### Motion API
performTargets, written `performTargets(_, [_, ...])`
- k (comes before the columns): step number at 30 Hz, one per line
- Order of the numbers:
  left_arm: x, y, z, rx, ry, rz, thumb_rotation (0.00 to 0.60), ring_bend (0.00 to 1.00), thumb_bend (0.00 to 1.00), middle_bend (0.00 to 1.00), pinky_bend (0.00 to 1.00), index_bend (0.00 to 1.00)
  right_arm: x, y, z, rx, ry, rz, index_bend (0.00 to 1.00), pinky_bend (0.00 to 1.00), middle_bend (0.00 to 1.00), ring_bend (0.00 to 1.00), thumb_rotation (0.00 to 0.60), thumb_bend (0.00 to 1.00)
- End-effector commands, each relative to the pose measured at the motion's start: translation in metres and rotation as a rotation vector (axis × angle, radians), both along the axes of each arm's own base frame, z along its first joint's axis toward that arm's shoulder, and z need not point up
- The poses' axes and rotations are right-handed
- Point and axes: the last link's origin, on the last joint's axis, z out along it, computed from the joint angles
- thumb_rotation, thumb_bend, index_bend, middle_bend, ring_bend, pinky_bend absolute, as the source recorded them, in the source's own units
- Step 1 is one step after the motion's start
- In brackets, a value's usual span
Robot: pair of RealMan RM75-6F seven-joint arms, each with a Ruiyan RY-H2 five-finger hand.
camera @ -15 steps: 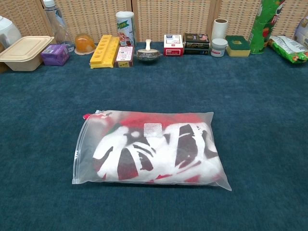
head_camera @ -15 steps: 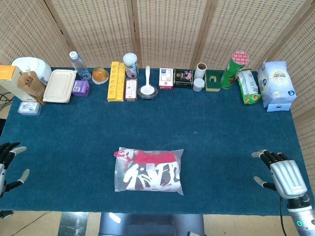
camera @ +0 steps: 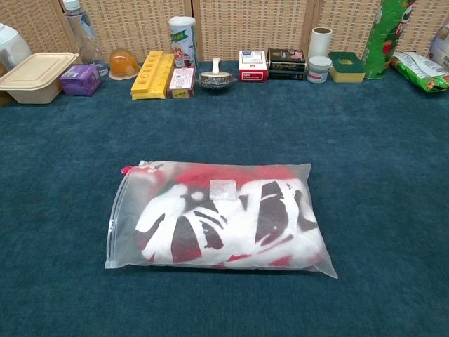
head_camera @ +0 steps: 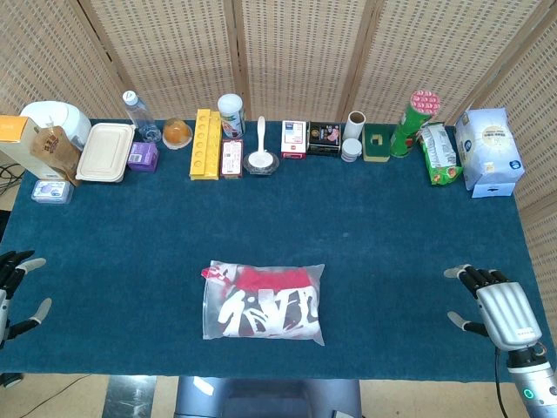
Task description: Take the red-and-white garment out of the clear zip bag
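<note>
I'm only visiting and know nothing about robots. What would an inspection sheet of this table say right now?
Surface: dark blue cloth-covered table, flat.
Job's things: clear zip bag lies flat near the front edge, midway between the hands; red-and-white garment folded inside it, not yet taken out.
Clutter: a row along the back edge, including a water bottle, beige lidded box, yellow tray, green tube can and white-blue packet.
Hands: left hand at the left edge, right hand at the front right; both empty, fingers apart, far from the bag.
Cables: dark cable off the table's left edge.
Surroundings: woven screen panels behind the table.
</note>
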Motion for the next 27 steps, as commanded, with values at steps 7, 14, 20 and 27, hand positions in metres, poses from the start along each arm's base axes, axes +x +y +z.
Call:
performTargets(7, [0.002, -0.004, 0.006, 0.017, 0.006, -0.003, 0.6, 0.12, 0.28, 0.18, 0.18, 0.24, 0.01, -0.002, -0.006, 0.054, -0.034, 0.063, 0.33, 0.43, 0.37, 0.45, 0.6, 0.12])
performTargets(14, [0.006, 0.004, 0.01, 0.01, 0.013, -0.025, 0.6, 0.12, 0.28, 0.18, 0.18, 0.24, 0.062, -0.014, -0.037, 0.21, -0.095, 0.242, 0.31, 0.44, 0.37, 0.45, 0.6, 0.12])
performTargets(20, [0.008, 0.012, 0.014, 0.004, 0.031, -0.037, 0.6, 0.12, 0.28, 0.18, 0.18, 0.24, 0.11, -0.021, -0.068, 0.332, -0.112, 0.351, 0.21, 0.44, 0.35, 0.44, 0.6, 0.1])
performTargets(27, [0.007, 0.022, 0.017, 0.0, 0.043, -0.035, 0.6, 0.12, 0.28, 0.18, 0.18, 0.24, 0.164, -0.021, -0.117, 0.471, -0.079, 0.42, 0.06, 0.39, 0.27, 0.32, 0.6, 0.03])
